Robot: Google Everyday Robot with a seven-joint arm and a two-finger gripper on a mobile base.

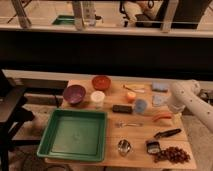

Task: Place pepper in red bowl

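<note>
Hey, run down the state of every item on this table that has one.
red bowl: upright, empty.
pepper: lying on the table, not in the red bowl.
purple bowl: upright, empty.
green tray: empty.
white cup: upright.
pincer: low at the table's right edge, by the pepper.
</note>
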